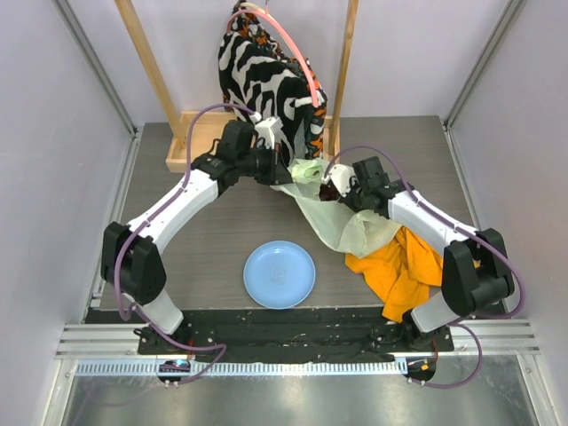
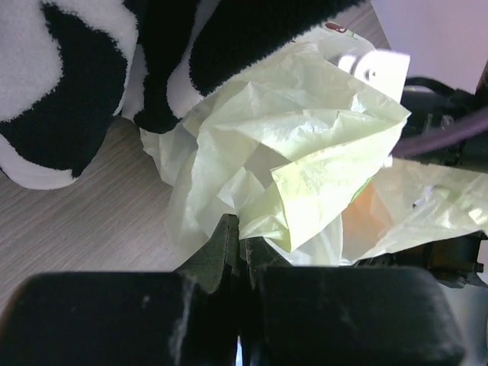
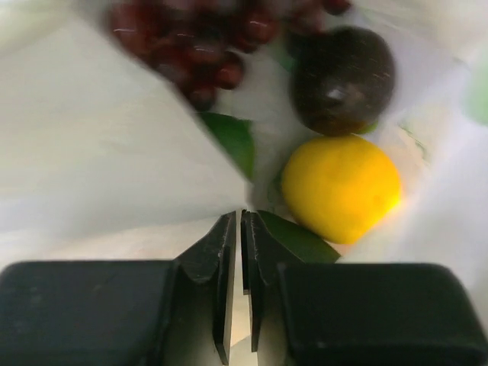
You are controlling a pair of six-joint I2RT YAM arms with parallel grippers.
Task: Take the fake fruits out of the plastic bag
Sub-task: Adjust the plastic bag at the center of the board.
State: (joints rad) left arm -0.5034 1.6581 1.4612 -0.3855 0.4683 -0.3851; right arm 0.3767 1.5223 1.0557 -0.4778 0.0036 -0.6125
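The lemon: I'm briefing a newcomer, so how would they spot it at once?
Find the pale plastic bag beyond the blue plate. Inside, the right wrist view shows the lemon just below a dark round fruit; it alone is bright yellow.

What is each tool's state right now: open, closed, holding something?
Left tool: closed on the thin translucent pale yellow-green plastic bag.
Right tool: nearly closed; grip cannot be told.

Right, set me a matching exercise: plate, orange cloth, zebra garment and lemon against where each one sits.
Things:
1. blue plate
2. orange cloth
3. zebra garment
4. lemon

Places:
A. inside the plastic bag
B. hanging at the back
C. front centre, lying flat
D. crumpled, right of the plate

Pairs: 1-C, 2-D, 3-B, 4-A
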